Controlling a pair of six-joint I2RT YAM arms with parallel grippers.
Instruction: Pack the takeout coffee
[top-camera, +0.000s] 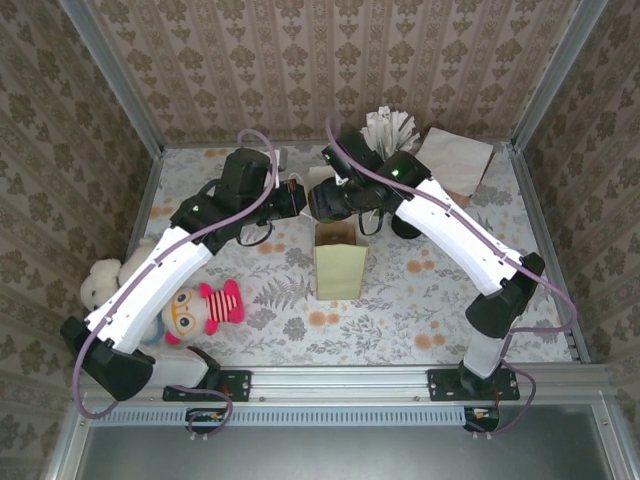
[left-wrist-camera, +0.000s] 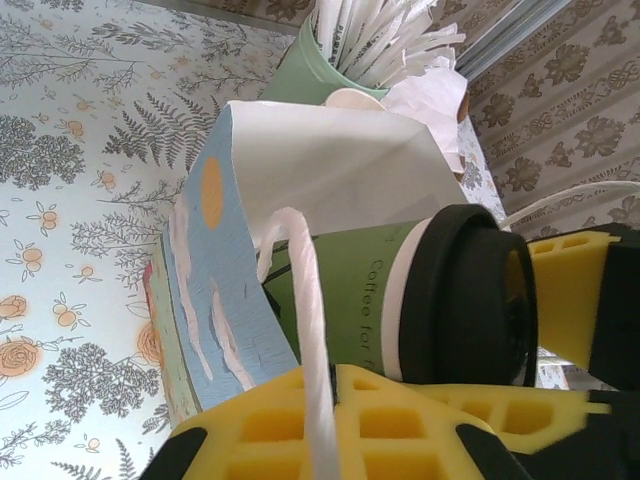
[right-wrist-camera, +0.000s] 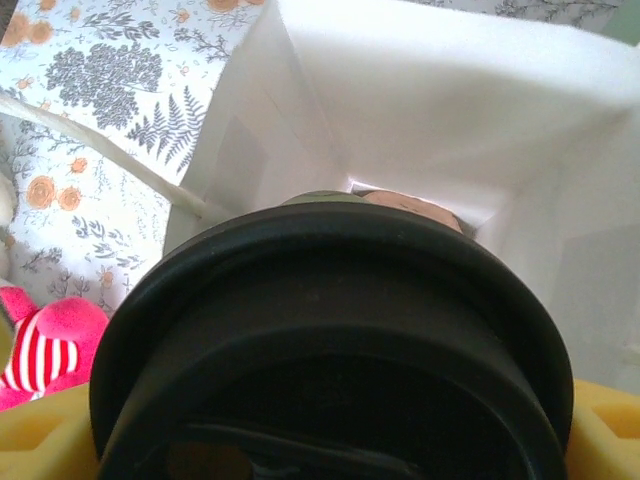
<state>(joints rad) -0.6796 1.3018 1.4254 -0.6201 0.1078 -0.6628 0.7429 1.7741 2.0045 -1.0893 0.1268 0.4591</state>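
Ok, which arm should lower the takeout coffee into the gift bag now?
Right. The right gripper clamps the takeout coffee at the gift bag's open mouth, so it likely only needs to lower. The left gripper is shut on the bag's white handle, steadying it.

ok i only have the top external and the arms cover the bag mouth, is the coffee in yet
observer: partly. In the left wrist view the takeout coffee has its base inside the gift bag, with the lid end outside the rim.
operator: is the right tool really gripping it
observer: yes, the right tool holds it at the top, one yellow pad pressed against the black lid.
operator: and the left one
observer: the left tool is shut on the bag's white handle, which runs from the rim into its pads.
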